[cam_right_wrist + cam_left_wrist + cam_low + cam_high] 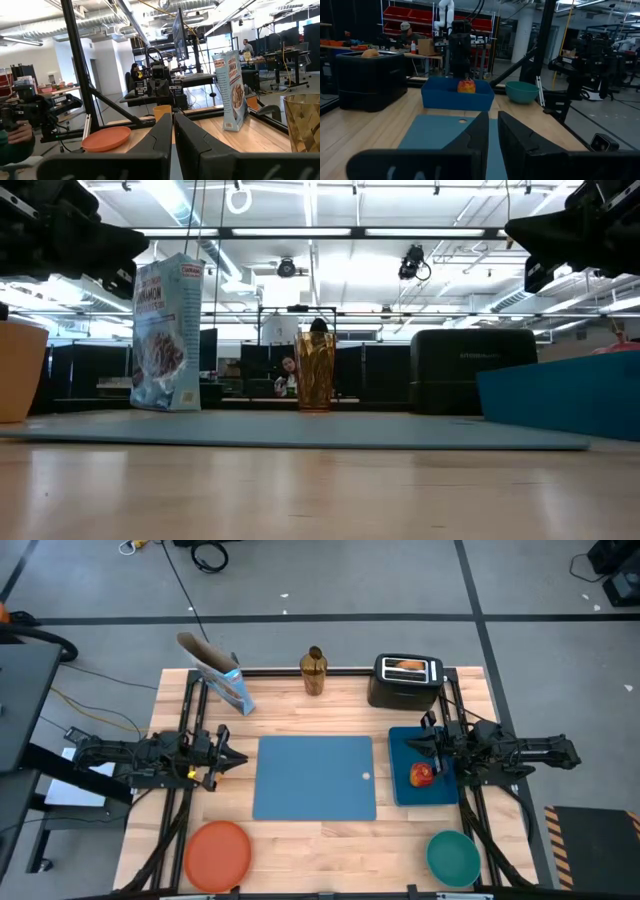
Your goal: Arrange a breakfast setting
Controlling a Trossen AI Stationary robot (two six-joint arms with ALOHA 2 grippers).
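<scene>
A blue placemat [315,778] lies flat at the table's middle. An orange plate [217,853] rests near the front left and a teal bowl [453,856] near the front right. A red apple [421,774] lies in a blue bin [405,745] at the right. Toast [404,666] sticks out of a black toaster [405,685]. A blue cereal box [225,678] stands at the far left. A small orange cup [162,111] shows under the left arm. I see no spoon. My left gripper [238,758] is slightly open and empty, left of the placemat. My right gripper [415,745] is shut and empty, over the bin.
An amber faceted glass [313,672] stands at the far edge, between the cereal box and the toaster. Bare wood shows in front of the placemat, between the plate and the bowl. People show in the room beyond the table.
</scene>
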